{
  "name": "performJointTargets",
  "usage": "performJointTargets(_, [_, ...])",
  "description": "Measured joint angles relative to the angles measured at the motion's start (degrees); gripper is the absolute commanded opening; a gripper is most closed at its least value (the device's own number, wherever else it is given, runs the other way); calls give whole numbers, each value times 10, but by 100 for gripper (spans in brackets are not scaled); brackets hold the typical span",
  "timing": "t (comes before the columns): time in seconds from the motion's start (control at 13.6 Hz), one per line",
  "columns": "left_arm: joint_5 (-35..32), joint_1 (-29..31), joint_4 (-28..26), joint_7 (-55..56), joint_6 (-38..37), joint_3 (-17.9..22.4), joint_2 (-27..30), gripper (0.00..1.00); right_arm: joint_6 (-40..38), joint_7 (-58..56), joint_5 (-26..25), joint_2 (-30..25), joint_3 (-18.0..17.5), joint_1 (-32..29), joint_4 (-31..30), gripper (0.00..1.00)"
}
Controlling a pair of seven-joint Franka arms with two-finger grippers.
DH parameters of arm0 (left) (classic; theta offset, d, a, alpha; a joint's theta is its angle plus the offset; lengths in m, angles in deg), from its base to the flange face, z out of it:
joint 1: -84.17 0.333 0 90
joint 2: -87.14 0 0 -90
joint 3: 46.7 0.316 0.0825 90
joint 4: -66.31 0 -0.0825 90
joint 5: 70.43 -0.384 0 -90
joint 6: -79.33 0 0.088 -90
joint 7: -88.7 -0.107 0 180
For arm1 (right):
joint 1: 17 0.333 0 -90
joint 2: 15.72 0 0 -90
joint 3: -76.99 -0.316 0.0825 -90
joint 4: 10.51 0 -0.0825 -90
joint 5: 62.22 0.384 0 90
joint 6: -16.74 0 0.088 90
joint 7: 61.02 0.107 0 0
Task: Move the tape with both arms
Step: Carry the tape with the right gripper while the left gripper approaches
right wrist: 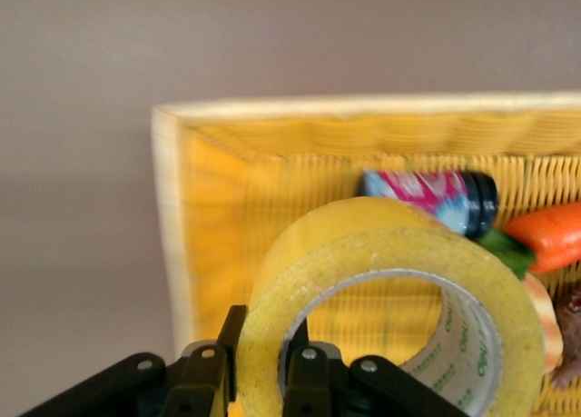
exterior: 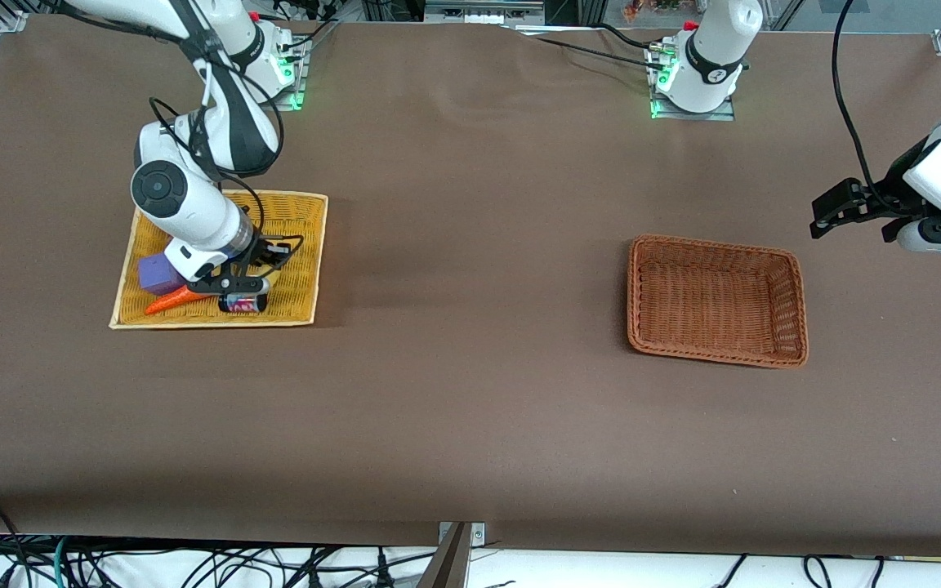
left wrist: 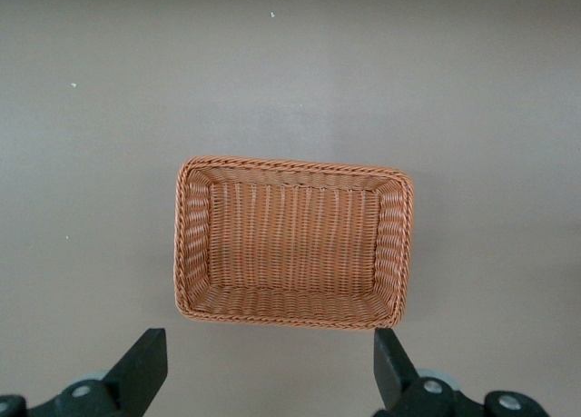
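Your right gripper [right wrist: 259, 367] has its fingers clamped across the wall of the tape [right wrist: 381, 299], low over the yellow basket [exterior: 299, 245], presumably for a handover, while your left gripper [left wrist: 268, 376] waits, fingers apart, beside the brown basket [exterior: 715, 245].
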Motion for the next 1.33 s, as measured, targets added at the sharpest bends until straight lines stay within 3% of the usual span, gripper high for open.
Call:
performJointTargets(0.29, [0,-3,0,0,0,-1,-7,100,-55,196,1,54,-18,103,152,0])
performJointTargets(0.52, [0,-3,0,-2,-9,-2,-12,100,-53,334,0,152,-20,193,257,0])
performJointTargets(0.81, [0,-8,0,-57,-49,-3,-25,100,-39,446,-1,278,-18,263,381,0])
performJointTargets(1.11, [8,-32,1,-63,-48,-21,-53,100,-6,497,-1,327,-18,302,407,0])
performJointTargets(1.33, [61,-75,2,-58,-31,-28,-82,100,12,503,-1,360,-17,319,407,0])
